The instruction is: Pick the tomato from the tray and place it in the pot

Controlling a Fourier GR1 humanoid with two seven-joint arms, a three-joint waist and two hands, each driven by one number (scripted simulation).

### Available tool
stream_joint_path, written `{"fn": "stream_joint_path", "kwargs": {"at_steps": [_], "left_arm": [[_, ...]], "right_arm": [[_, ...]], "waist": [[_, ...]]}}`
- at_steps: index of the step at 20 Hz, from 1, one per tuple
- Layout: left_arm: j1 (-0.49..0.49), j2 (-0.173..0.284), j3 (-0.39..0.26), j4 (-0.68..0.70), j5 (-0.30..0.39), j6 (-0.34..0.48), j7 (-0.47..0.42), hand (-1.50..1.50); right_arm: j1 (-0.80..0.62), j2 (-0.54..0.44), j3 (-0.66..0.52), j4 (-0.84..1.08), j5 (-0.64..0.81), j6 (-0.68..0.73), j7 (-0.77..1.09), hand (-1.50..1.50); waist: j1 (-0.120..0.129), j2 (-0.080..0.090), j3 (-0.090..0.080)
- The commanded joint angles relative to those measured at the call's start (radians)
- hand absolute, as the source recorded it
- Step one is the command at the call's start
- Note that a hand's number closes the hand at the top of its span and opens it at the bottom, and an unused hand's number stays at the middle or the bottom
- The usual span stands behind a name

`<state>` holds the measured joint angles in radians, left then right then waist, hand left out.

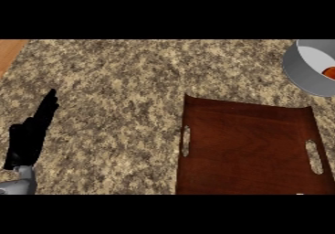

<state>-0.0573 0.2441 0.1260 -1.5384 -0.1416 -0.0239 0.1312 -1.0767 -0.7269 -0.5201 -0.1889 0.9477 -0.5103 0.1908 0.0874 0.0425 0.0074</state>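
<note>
Red tomato [332,72] in grey pot [299,68], wood tray [247,151], left hand [29,135] resting open

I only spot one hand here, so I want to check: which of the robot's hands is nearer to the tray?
Left, as far as shown. The left hand rests open, fingers up, at the view's left edge, apart from the tray across bare counter. The right hand is not in view.

A speckled brown-and-beige granite tabletop [129,91] fills nearly the whole view under even light, and a strip of pale orange wood [7,55] shows at the upper left corner beyond its edge.
</note>
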Motion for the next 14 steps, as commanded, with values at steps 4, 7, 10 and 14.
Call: {"fn": "stream_joint_path", "kwargs": {"at_steps": [4, 7, 10, 14], "left_arm": [[0.012, 0.008, 0.006, -0.006, 0.003, -0.008, 0.006, 0.0], [0.044, 0.01, 0.006, -0.031, 0.009, -0.017, 0.004, 0.0], [0.001, -0.01, 0.005, 0.0, 0.002, 0.006, 0.028, 0.0], [0.048, -0.023, -0.008, -0.016, -0.019, 0.017, -0.001, 0.0]], "right_arm": [[-0.029, 0.037, -0.128, -0.106, -0.142, -0.161, -0.187, -1.5], [-0.001, 0.05, -0.219, -0.133, -0.25, -0.176, -0.31, -1.5], [-0.026, 0.061, -0.265, -0.134, -0.315, -0.144, -0.358, -1.5], [-0.004, 0.006, -0.293, -0.087, -0.364, -0.031, -0.39, -1.5]], "waist": [[-0.004, -0.011, 0.001], [-0.01, -0.014, 0.001], [-0.031, -0.018, -0.002], [-0.039, -0.024, -0.004]]}}
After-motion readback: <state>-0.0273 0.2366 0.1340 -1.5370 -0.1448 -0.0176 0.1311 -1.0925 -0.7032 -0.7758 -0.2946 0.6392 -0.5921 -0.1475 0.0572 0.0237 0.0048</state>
